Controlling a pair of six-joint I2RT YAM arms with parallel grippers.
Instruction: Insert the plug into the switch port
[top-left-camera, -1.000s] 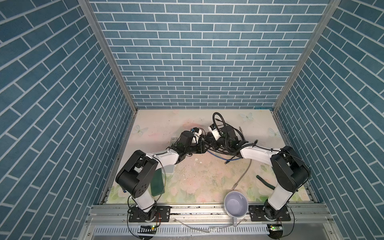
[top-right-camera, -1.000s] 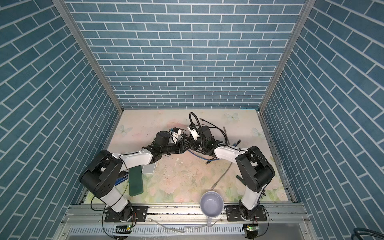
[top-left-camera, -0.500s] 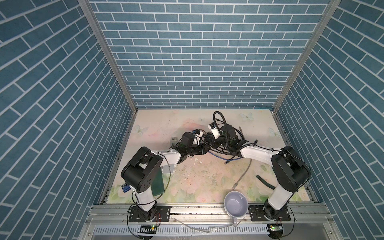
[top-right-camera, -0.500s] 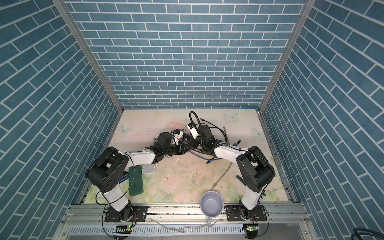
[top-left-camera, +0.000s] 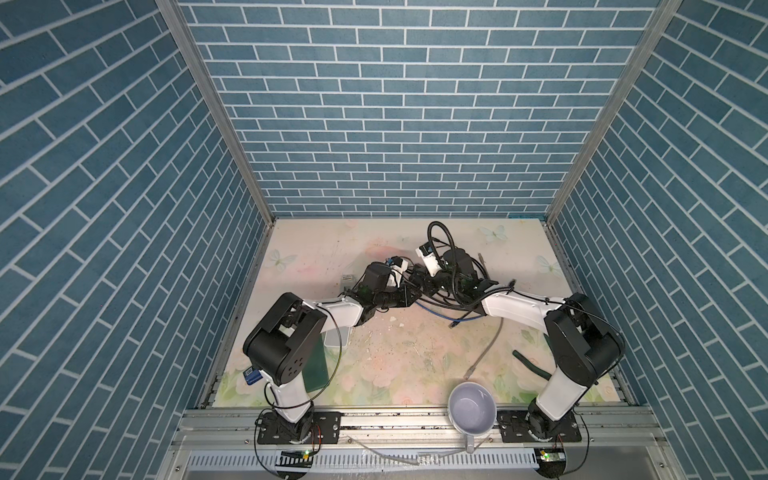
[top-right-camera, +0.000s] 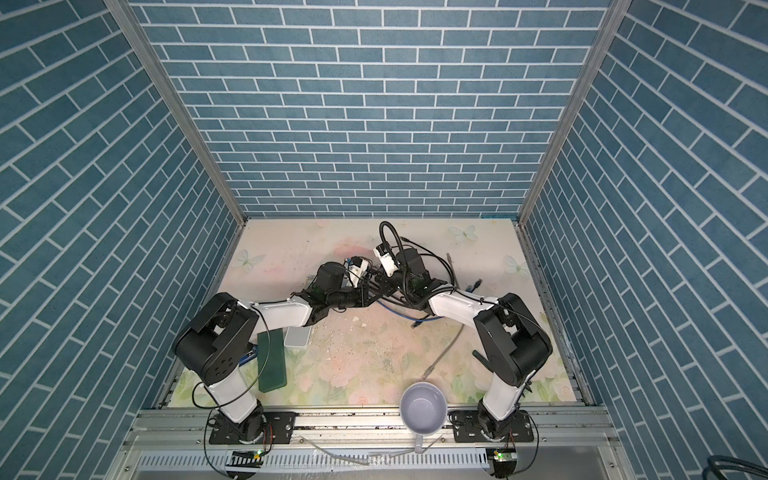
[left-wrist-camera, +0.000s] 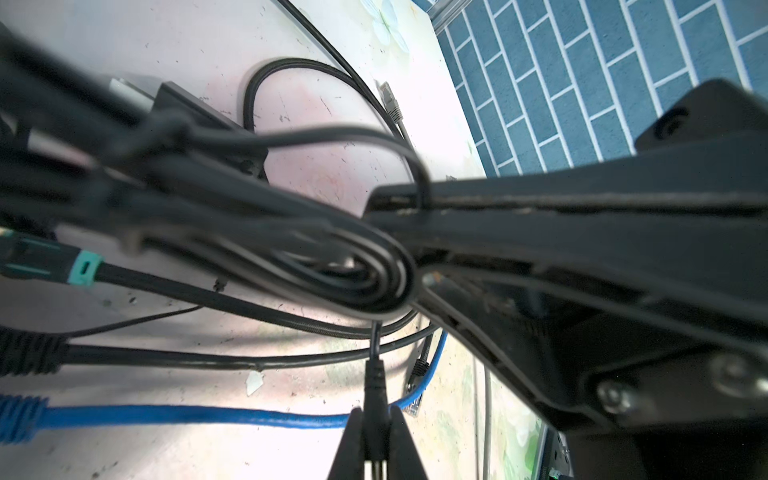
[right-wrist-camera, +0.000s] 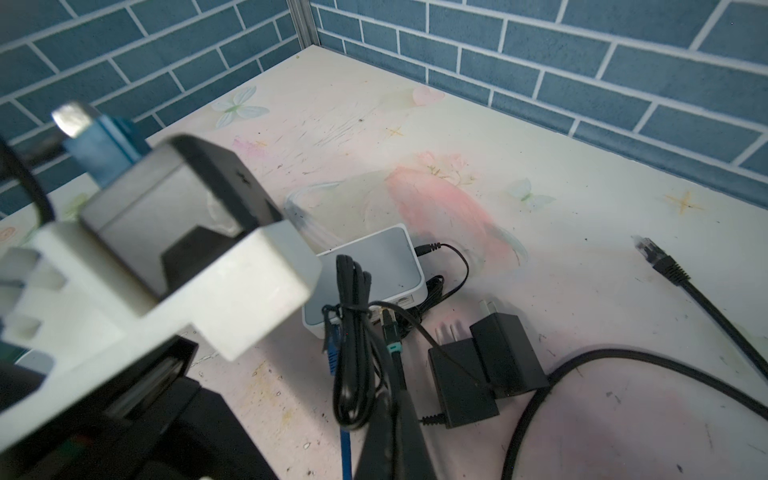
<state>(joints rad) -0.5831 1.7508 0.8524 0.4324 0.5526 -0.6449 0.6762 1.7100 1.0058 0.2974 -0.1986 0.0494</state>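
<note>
**Hazards.** The switch (right-wrist-camera: 374, 257) lies loose on the bench (right-wrist-camera: 582, 216) with nothing holding it. A push from the plug would likely slide it rather than seat the plug. Its port face is crowded by a blue cable (right-wrist-camera: 332, 353) and a teal-collared cable (right-wrist-camera: 392, 345), which could foul an approach.

The plug (left-wrist-camera: 375, 380) hangs on a short run of lead (left-wrist-camera: 420, 174) below the tied bundle (left-wrist-camera: 340, 266). That lead is also held further along, so carrying the plug toward the switch may draw it taut. That could twist the plug or drag it out of the grip. The plug's tip is hidden between the fingers, so its alignment cannot be judged.

**Pincers.** The left pincer (left-wrist-camera: 376, 422) is pressed together on the plug's body, above the bench and apart from the switch. The right pincer (left-wrist-camera: 399, 210) has its fingers pressed together. It appears to be nipping the thin lead where it crosses their seam, though the view there is blurred.

Insertion is judged not yet begun.
</note>
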